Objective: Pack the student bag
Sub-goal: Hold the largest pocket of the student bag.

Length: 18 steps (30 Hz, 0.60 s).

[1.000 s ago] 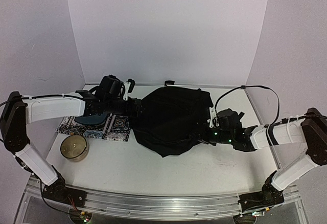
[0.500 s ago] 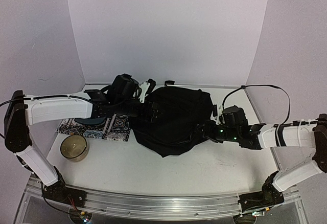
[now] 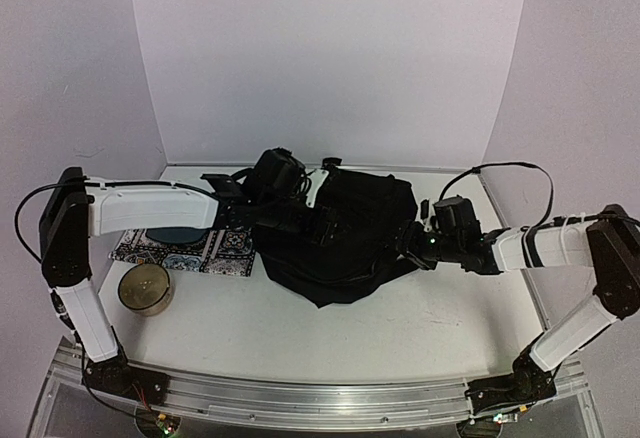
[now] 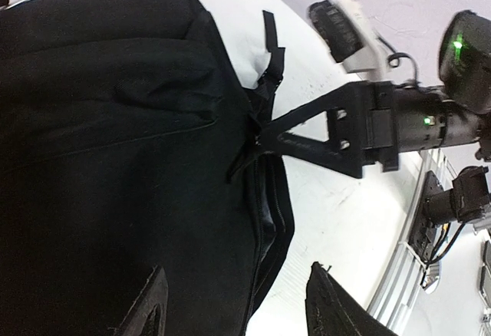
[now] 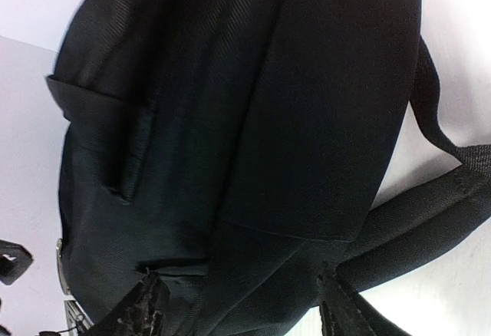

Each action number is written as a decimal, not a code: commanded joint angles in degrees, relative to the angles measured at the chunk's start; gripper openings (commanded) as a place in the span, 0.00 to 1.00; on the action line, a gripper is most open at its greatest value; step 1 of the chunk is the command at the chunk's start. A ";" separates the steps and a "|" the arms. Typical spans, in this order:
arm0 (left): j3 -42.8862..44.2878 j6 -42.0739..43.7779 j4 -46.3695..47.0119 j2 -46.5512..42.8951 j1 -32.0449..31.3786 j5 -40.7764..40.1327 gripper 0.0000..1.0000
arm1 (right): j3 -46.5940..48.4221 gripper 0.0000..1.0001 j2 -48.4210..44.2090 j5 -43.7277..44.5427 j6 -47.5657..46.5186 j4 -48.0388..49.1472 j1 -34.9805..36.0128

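White tabletop (image 3: 300, 343) shows between the student bag (image 3: 340, 228) and near rail (image 3: 300, 396).

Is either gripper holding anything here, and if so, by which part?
Nothing looks held. The left gripper hangs open over an edge of the student bag; the right gripper stands open against its side, near a strap.

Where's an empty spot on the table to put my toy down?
The bare white table between the student bag and the near edge, right of the round bowl, is free. The left side is crowded: patterned mat, bowl, left arm.
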 commanded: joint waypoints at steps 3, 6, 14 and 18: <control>4.17 1.74 1.82 1.62 -0.61 2.16 0.60 | 2.79 0.55 3.70 -2.83 2.92 5.08 -0.36; 4.56 1.85 1.82 2.19 -0.78 2.49 0.59 | 3.04 0.47 5.23 -4.47 3.37 7.46 -0.38; 6.13 1.76 1.81 4.13 -1.06 3.50 0.57 | 1.04 0.09 5.49 -9.07 5.49 17.08 -0.39; 7.21 1.43 1.95 5.55 -1.06 5.05 0.54 | -0.41 0.00 4.42 -11.69 6.77 21.91 -0.36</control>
